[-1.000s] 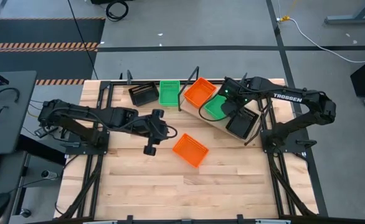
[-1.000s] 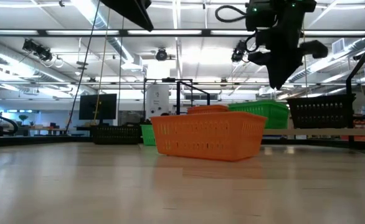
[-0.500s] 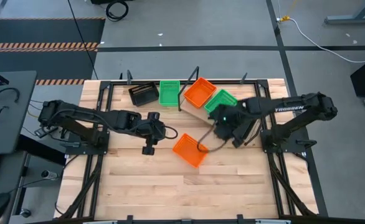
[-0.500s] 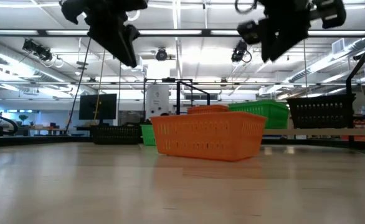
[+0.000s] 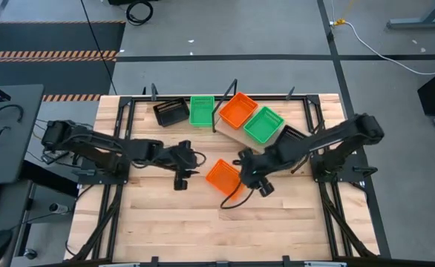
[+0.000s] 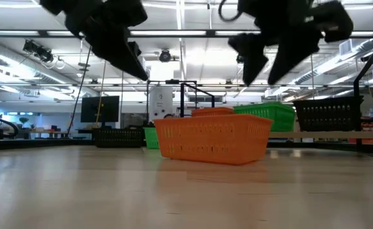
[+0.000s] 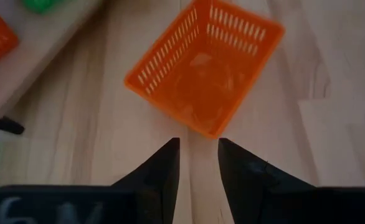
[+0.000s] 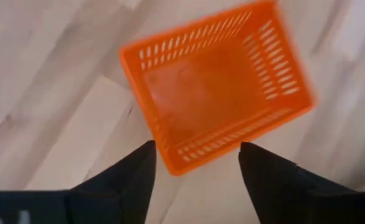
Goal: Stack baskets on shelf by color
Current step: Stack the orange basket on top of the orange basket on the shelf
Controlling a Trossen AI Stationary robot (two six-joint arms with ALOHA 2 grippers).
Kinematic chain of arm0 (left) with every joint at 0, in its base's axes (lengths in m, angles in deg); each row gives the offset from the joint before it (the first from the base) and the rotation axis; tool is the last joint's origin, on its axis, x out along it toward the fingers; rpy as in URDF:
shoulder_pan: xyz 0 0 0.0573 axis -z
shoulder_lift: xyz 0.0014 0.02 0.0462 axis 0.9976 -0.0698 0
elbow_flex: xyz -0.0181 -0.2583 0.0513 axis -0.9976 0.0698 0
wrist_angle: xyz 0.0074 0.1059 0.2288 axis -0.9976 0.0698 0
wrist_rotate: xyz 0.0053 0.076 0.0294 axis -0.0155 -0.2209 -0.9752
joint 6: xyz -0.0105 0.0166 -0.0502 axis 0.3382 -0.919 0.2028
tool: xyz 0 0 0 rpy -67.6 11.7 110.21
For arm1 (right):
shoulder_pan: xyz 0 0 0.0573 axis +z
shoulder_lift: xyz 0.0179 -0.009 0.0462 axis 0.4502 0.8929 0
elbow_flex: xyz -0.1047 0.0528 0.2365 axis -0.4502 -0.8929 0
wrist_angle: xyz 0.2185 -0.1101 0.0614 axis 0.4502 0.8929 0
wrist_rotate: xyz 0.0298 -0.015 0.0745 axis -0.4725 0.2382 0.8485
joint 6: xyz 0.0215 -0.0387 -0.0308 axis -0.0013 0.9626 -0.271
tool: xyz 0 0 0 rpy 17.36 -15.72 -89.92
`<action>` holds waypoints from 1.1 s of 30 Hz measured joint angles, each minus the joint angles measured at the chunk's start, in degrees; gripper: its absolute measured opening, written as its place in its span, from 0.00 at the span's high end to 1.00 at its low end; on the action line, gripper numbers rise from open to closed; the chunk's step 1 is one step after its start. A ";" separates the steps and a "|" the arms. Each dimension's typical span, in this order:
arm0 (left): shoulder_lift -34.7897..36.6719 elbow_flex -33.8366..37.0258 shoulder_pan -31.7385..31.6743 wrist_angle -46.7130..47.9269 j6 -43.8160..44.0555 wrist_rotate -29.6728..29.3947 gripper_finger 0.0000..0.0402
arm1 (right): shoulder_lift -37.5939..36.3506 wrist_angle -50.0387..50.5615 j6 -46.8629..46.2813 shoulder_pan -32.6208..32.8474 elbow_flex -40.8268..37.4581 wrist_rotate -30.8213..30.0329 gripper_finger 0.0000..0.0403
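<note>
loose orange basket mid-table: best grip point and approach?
Take the loose orange basket by one rim wall, likely the short one nearest the right gripper, coming down from above. It sits upright and empty, open side up, so one finger can drop inside the thin slotted wall and one outside. The right fingers are open, still above the basket; the left gripper hovers opposite.

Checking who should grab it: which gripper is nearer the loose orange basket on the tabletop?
Right. The right gripper, open, hangs just above the orange basket's right edge; the left gripper hovers a little farther off its left side, fingers slightly apart.
</note>
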 joint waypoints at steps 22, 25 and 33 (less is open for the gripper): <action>23.29 31.90 -2.15 -42.15 4.82 -0.05 0.71 | 12.66 -1.91 0.85 3.14 1.84 4.31 0.47; 23.38 32.17 -2.15 -43.13 4.81 -0.98 0.71 | 13.89 -2.12 1.09 2.76 1.86 3.75 0.50; 23.38 32.20 -2.37 -48.18 4.13 -4.78 0.71 | 17.09 -2.13 0.71 2.23 1.77 1.37 0.58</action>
